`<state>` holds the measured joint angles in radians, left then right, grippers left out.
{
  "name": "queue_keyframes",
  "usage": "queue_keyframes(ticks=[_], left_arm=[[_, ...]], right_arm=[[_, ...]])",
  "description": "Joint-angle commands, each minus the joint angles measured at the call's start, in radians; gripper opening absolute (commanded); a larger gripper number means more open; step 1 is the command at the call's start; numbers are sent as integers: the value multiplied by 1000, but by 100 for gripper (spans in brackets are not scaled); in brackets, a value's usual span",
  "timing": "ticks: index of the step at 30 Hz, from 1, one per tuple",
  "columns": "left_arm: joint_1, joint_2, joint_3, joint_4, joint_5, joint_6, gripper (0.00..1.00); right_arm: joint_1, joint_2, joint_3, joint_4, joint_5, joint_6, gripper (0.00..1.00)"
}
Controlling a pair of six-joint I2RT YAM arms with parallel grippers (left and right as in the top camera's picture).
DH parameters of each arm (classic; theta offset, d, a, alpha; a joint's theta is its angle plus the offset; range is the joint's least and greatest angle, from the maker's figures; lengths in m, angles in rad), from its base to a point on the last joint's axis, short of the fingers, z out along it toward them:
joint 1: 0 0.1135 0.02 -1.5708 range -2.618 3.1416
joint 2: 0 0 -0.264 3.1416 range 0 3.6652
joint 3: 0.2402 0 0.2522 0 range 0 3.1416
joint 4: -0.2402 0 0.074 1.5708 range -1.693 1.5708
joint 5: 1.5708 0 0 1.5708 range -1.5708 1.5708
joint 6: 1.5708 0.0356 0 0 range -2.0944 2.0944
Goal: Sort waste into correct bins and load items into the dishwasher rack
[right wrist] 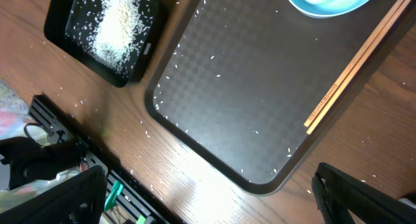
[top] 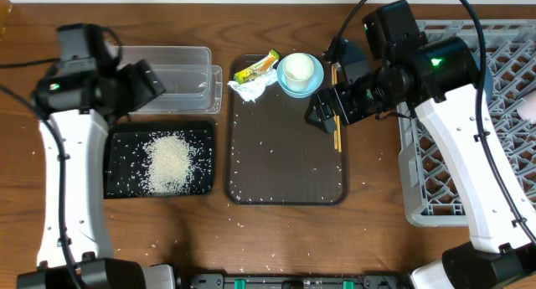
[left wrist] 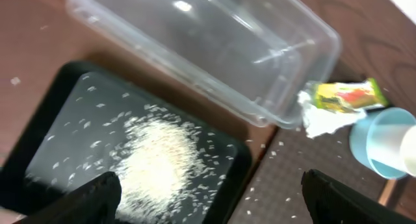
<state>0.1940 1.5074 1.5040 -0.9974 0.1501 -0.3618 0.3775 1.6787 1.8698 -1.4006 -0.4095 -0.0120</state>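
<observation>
Left gripper (left wrist: 209, 208): fingers wide apart, nothing between them; it hangs over the table's left side, above the two bins.
Right gripper (right wrist: 214, 201): fingers wide apart and empty; it hangs over the right edge of the serving tray, near the chopsticks.
Clear rectangular plastic tub (top: 172, 71): at the far left, nothing visible inside it.
Shallow black rectangular tray (top: 117, 138): just in front of the tub.
Heap of loose white rice grains (top: 172, 162): in the black tray; stray grains lie on the serving tray and the table.
Large dark brown serving tray (top: 285, 155): mid-table.
Yellow-green snack wrapper (top: 257, 67): at the serving tray's far edge.
Crumpled white paper scrap (top: 251, 89): touching the wrapper.
Light blue bowl (top: 314, 86): far right corner of the serving tray.
Small whitish cup (top: 300, 69): sitting in the bowl.
Thin wooden chopsticks (right wrist: 344, 81): side by side along the serving tray's right rim.
Grey plastic lattice rack (top: 444, 188): at the table's right side.
</observation>
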Motion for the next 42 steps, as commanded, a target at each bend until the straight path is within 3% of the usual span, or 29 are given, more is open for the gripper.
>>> queue_keyframes(ticks=[1,17,37,42], left_arm=[[42,2,23,-10,-5,6,92],[61,2,23,-11,-5,6,92],[61,2,23,-11,-5,6,92],[61,2,23,-11,-5,6,92]], right_arm=[[9,-3,-2,2,3,-11,99],[9,-3,-2,24,-7,-5,99],[60,16,-7,482,-92,35,99],[63,72,-7,571,31,195,99]])
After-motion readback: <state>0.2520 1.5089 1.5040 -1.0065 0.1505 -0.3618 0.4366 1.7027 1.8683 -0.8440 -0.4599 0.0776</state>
